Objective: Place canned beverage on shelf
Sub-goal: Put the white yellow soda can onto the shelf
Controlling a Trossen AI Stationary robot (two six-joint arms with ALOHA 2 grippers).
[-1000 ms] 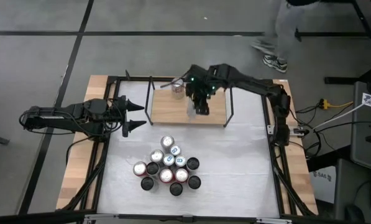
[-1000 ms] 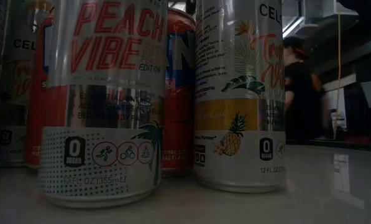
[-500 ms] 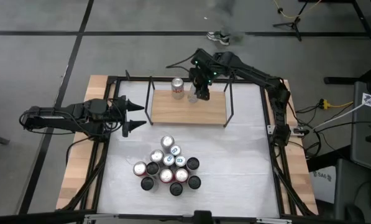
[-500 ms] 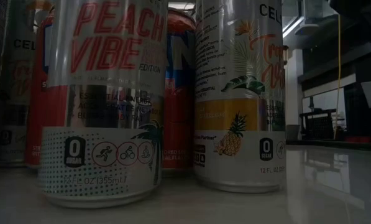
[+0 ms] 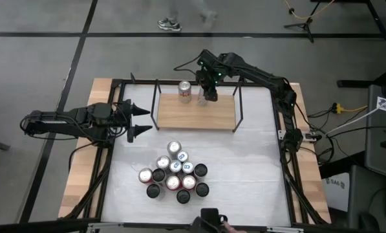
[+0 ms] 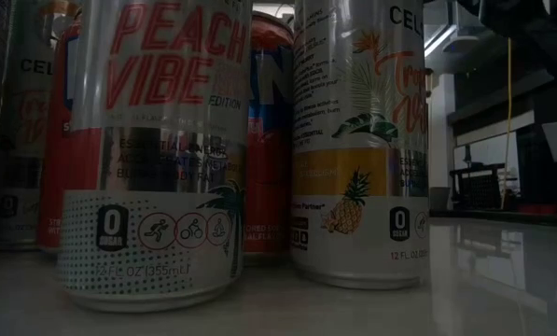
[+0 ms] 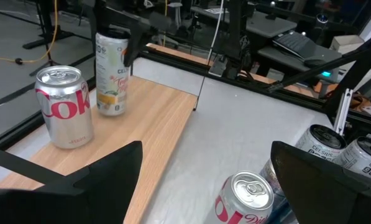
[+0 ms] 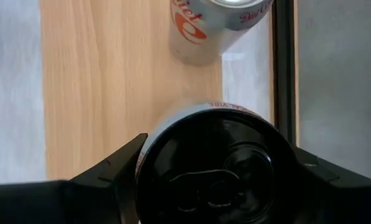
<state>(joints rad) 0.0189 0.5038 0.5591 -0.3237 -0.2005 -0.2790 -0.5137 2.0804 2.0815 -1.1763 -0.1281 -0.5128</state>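
My right gripper [image 5: 206, 92] is shut on a silver can with a black top [image 8: 213, 168] and a pineapple print [image 7: 112, 78]. It holds the can over the far part of the light-wood shelf [image 5: 196, 113], which has black rod uprights. A Diet Coke can [image 5: 185, 90] stands on the shelf on its base, just left of the held one; it also shows in the left wrist view [image 7: 64, 106]. My left gripper [image 5: 139, 120] waits open and empty at the shelf's left end. My right gripper pinches the can's side wall just below its top rim [image 8: 143, 154] between its two fingers, one on each side. The fingers come from above, pointing down. The can stands upright with its base [image 7: 112, 112] at the shelf board; whether it rests there I cannot tell.
Several cans stand in a tight cluster [image 5: 174, 173] on the white tabletop near the front; the low view shows them close up [image 6: 152, 149]. A black rod upright [image 8: 283, 62] stands at each end of the shelf. Bare white table lies right of the cluster.
My right gripper has carried the can from the middle of the shelf toward the table's far edge, ending beside the Diet Coke can, and the can has stayed upright. A person has walked past beyond the table.
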